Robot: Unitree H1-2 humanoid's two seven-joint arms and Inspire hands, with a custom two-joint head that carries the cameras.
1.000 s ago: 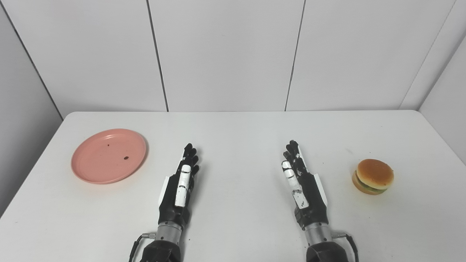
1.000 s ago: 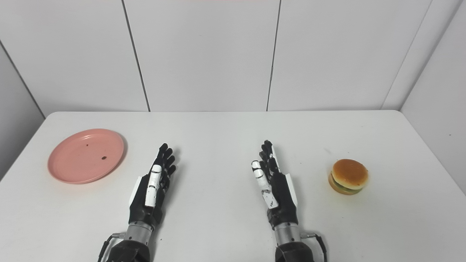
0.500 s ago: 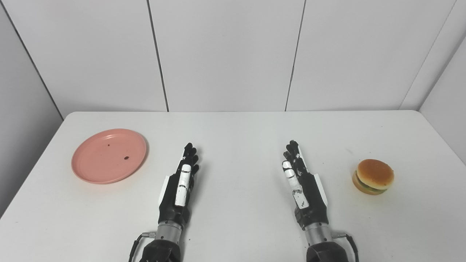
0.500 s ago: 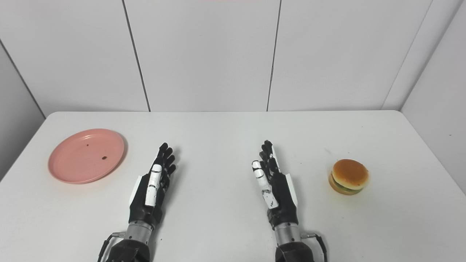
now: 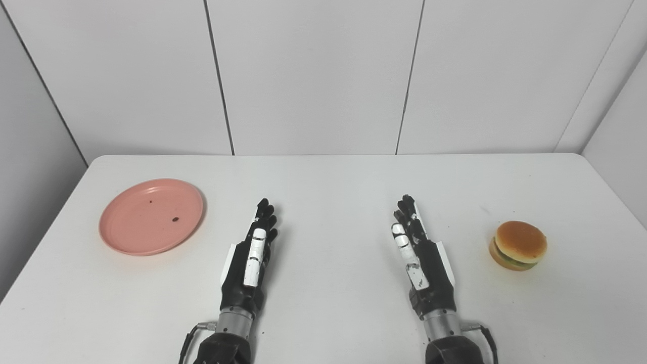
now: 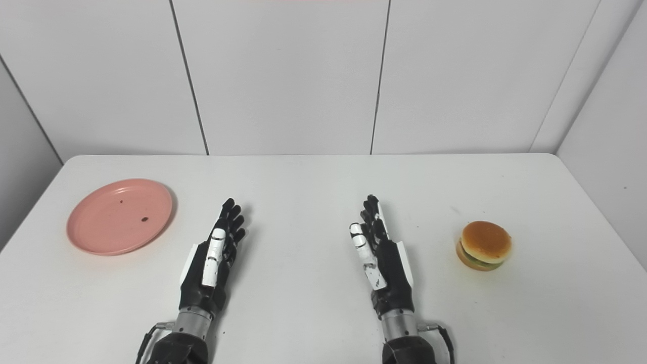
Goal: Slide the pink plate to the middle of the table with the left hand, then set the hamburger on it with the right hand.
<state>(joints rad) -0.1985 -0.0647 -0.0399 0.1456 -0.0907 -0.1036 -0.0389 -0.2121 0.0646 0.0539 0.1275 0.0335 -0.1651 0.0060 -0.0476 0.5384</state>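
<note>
My left hand [image 5: 248,260] lay over the white table [image 5: 333,177], a little left of the middle, fingers stretched forward and held straight, thumb side up, gripping nothing. My right hand [image 5: 418,260] lay the same way a little right of the middle, fingers extended and loose, also holding nothing. The two hands were well apart from each other, with bare tabletop between them, and both forearms came in from the near edge.

The pink plate [image 5: 151,216] sat flat on the left part of the table, well to the left of my left hand and a bit farther from me than its palm. It was not touching my fingers. Two small dark specks [image 5: 175,219] showed on its surface; I could not tell what they were.

The hamburger [image 5: 517,245] stood upright on the right part of the table, to the right of my right hand and roughly level with its fingers, clear of them. It had a tan bun on top and a green layer showing at its side.

Behind the table stood a plain white panelled wall [image 5: 313,76].
</note>
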